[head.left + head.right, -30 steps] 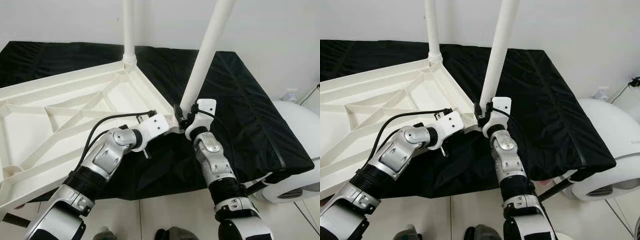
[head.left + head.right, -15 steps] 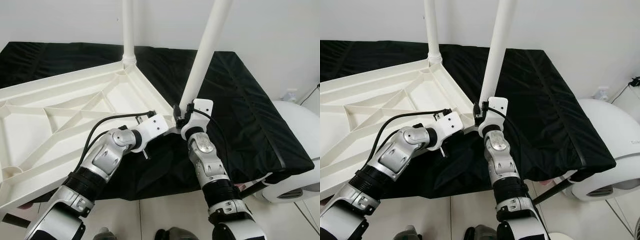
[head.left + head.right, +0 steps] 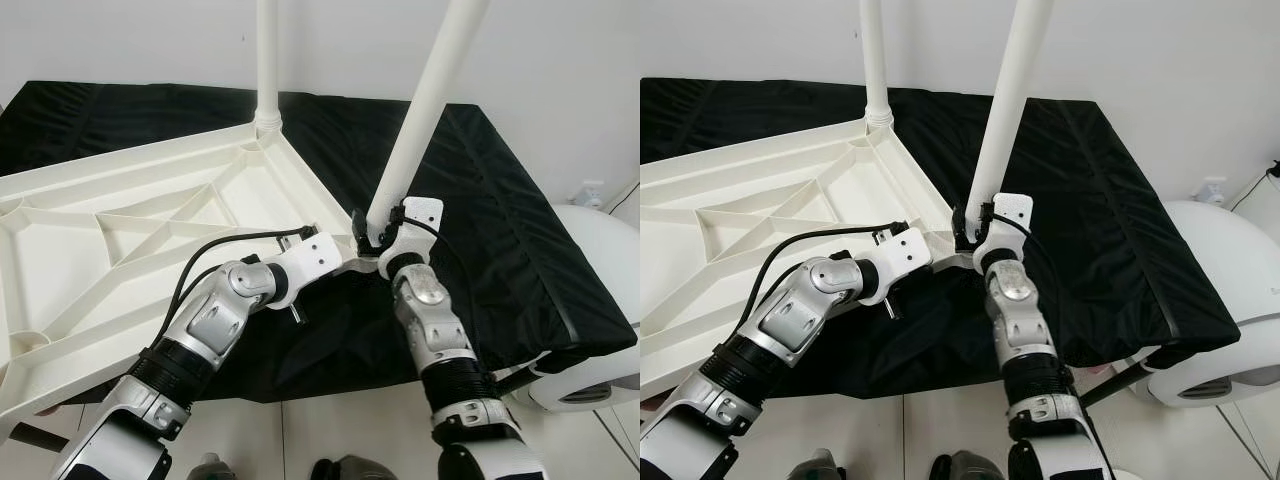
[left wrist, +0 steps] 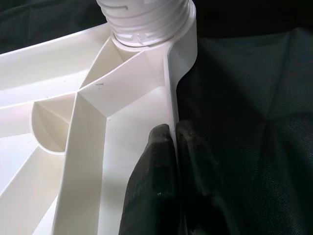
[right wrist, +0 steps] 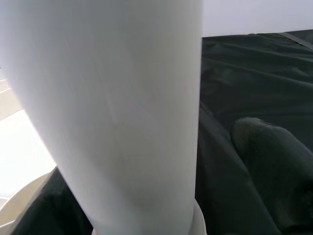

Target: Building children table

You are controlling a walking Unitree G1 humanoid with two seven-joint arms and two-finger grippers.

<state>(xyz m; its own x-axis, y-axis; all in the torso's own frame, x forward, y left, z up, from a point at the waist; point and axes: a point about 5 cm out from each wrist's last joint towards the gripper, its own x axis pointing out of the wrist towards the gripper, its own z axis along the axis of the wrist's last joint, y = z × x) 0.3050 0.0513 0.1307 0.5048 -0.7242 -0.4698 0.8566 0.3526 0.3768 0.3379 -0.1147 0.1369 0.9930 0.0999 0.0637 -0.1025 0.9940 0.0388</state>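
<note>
Left gripper [image 4: 173, 147] pinches the upturned tabletop [image 3: 130, 215]'s rim wall, jaws together on it, corner socket just ahead | Right gripper [image 3: 372, 232] has the near table leg [image 3: 425, 105] low between its open jaws, long axis rising nearly upright | Second leg [image 3: 268, 55] stands at the far corner

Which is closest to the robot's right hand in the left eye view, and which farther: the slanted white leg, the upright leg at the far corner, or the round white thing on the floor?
1. Slanted white leg: right hand is at its base.
2. Upright leg: far corner, toward the left.
3. Round white thing: on the floor, far right.
</note>
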